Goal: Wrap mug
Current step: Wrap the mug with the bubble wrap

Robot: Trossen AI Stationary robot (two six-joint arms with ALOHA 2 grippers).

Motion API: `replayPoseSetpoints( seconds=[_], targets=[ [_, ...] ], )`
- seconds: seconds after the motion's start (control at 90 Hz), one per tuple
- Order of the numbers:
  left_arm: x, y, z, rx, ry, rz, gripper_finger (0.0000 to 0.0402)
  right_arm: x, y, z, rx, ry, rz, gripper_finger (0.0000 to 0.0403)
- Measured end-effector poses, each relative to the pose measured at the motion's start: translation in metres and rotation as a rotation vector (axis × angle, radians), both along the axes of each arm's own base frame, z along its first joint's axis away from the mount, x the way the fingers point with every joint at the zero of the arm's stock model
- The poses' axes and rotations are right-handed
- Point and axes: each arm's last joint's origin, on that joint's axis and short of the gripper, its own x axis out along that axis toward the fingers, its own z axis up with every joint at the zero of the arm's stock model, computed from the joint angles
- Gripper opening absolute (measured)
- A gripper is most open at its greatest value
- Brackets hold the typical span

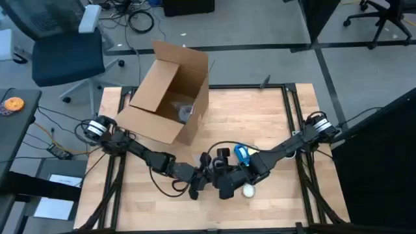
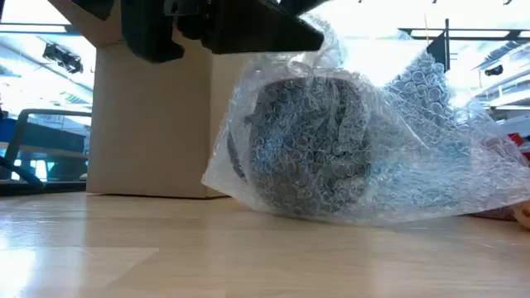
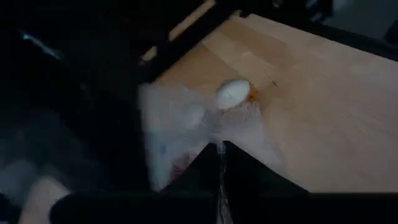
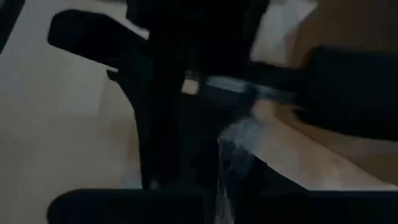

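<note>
On the wooden table (image 1: 273,123), both grippers meet near the middle, left gripper (image 1: 198,185) and right gripper (image 1: 227,185) seemingly pinching the bubble wrap (image 2: 431,157) round the dark mug (image 2: 306,141), an open cardboard box (image 1: 170,91) standing farther back

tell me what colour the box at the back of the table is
Plain brown cardboard box; clearest in the high view.
</note>
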Motion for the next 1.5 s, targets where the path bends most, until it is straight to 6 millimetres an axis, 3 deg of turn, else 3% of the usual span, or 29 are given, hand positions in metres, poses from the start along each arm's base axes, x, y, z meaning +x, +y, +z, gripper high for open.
replayPoseSetpoints(
  seconds=[0.311,0.478,0.644,0.744,0.9,1.089,1.167,1.278,1.5],
  targets=[
    [-0.004,-0.002,0.0,0.02,0.003,0.054,0.0095,0.002,-0.011,-0.014,0.053,0.024,-0.005,0.0],
    [-0.016,-0.01,0.013,0.065,0.036,0.066,0.0138,0.002,-0.012,-0.017,0.06,0.024,-0.014,0.0],
    [-0.026,-0.019,0.046,0.042,-0.02,0.12,0.0147,0.0,-0.012,-0.028,0.061,0.088,-0.003,0.0],
    [-0.034,-0.021,0.044,0.06,0.042,0.125,0.0148,0.001,-0.013,-0.024,0.068,0.074,-0.006,0.0],
    [-0.047,-0.025,0.062,-0.001,0.082,0.138,0.0148,0.003,-0.018,-0.027,0.073,0.089,-0.027,0.0],
    [-0.073,-0.021,0.07,-0.138,0.188,0.204,0.0148,0.016,-0.028,-0.054,0.14,0.203,0.001,0.0],
    [-0.078,-0.018,0.061,-0.213,0.202,0.25,0.0148,0.023,-0.033,-0.072,0.159,0.264,0.006,0.0],
    [-0.081,-0.014,0.026,-0.263,0.26,0.308,0.0148,0.028,-0.037,-0.088,0.171,0.327,0.004,0.0],
    [-0.068,0.005,-0.026,-0.395,0.244,0.401,0.0147,0.027,-0.039,-0.082,0.195,0.366,0.011,0.0]
  ],
)
